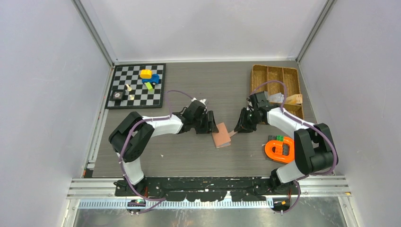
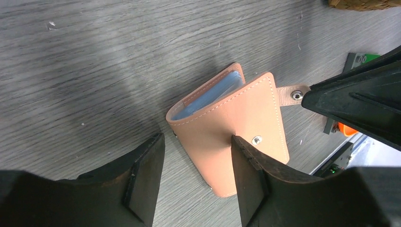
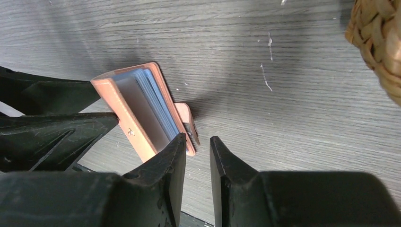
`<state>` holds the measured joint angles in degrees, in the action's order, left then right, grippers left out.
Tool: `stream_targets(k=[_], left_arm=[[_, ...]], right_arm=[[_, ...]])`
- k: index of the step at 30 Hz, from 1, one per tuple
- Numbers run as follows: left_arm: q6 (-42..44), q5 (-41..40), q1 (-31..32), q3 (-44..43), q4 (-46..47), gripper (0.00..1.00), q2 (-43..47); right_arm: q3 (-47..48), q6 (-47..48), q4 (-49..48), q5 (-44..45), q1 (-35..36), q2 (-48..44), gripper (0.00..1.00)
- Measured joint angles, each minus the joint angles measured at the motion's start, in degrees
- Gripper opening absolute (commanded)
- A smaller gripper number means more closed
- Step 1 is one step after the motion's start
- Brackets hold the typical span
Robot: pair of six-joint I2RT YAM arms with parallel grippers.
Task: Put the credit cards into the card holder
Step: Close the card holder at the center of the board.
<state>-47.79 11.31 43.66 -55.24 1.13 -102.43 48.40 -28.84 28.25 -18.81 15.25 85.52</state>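
Note:
The pink card holder (image 1: 221,135) lies on the table between my two grippers, nearly folded. In the left wrist view it (image 2: 236,123) shows pale blue card edges (image 2: 215,92) between its covers. In the right wrist view the holder (image 3: 113,92) shows pale grey and blue-grey card edges (image 3: 149,104). No loose credit cards are in view. My left gripper (image 1: 210,125) (image 2: 196,142) is open, and its right finger (image 2: 250,161) presses on the top cover. My right gripper (image 1: 241,126) (image 3: 197,142) has a narrow empty gap, just behind the snap strap (image 3: 188,122) (image 2: 294,94).
A chessboard (image 1: 137,86) with small toys lies at the back left. A wicker tray (image 1: 276,80) (image 3: 378,47) with a tan box (image 1: 294,99) is at the back right. An orange object (image 1: 280,150) lies near the right arm's base.

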Motion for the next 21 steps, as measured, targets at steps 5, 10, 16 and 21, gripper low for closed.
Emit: stream_targets(k=[5, 10, 16, 21], left_arm=[[1.3, -1.0, 0.8, -2.1, -2.1, 0.49, -1.3], [3.0, -2.4, 1.8, -3.8, -3.8, 0.44, -2.2], [4.4, -3.8, 2.6, -5.6, -6.1, 0.40, -3.1], [5.7, -6.0, 3.7, -7.7, -8.6, 0.39, -3.9]], right_arm=[[-0.2, 0.1, -0.6, -0.5, -0.2, 0.7, 0.22], [-0.2, 0.3, -1.4, -1.0, -0.5, 1.5, 0.14], [-0.4, 0.4, -2.2, -2.5, -0.5, 1.6, 0.05], [-0.8, 0.6, -3.6, -4.8, -0.5, 1.6, 0.00]])
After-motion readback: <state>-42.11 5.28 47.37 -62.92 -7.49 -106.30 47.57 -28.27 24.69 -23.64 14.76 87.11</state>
